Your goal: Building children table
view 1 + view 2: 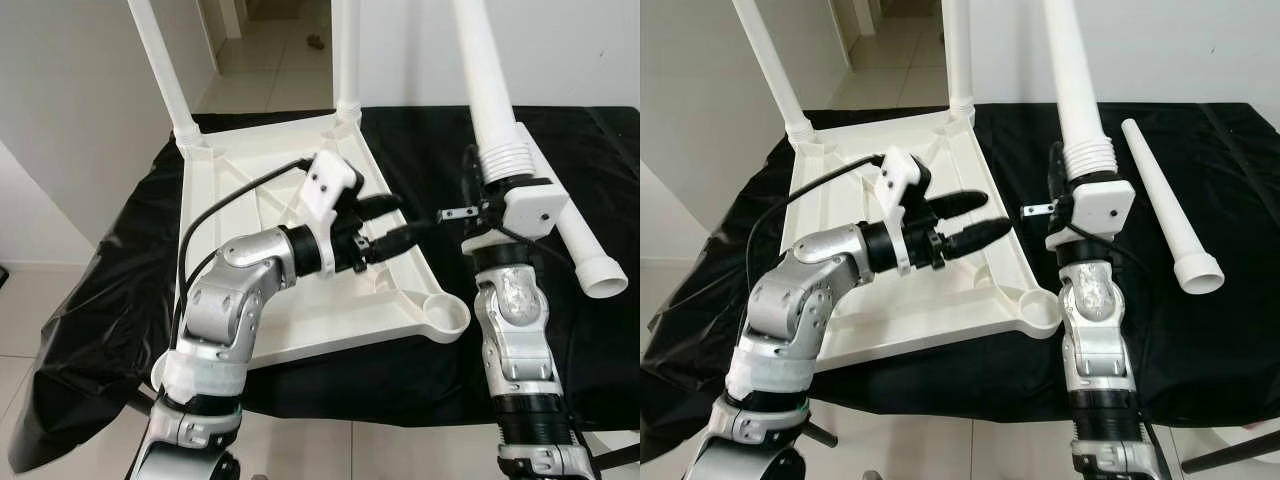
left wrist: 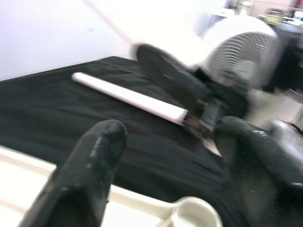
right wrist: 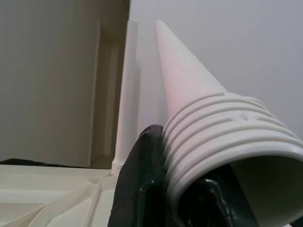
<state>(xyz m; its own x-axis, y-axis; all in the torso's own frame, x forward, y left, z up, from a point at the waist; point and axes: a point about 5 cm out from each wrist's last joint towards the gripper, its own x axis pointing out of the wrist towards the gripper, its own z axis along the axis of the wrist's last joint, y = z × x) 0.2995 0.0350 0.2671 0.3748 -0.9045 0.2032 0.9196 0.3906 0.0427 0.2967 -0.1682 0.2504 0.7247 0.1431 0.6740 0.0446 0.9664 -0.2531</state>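
Over the black-draped bench (image 1: 100,310), the right gripper (image 1: 1065,215) held one ribbed-end table leg (image 1: 1072,90) upright, jaws clamped at its threaded collar. The left gripper (image 1: 975,218) hovered, jaws apart and empty, above the upturned tabletop (image 1: 840,330). Four legs counted: two fitted, one lying loose (image 1: 1165,205) (light, stiff, probably slippery plastic).

The upturned white plastic tabletop (image 1: 300,300) lies on the black-covered work table (image 1: 100,290). Two white legs (image 1: 160,70) stand in its far corner sockets. A loose white tapered leg (image 1: 1165,215) lies right of the tabletop, on the cover.
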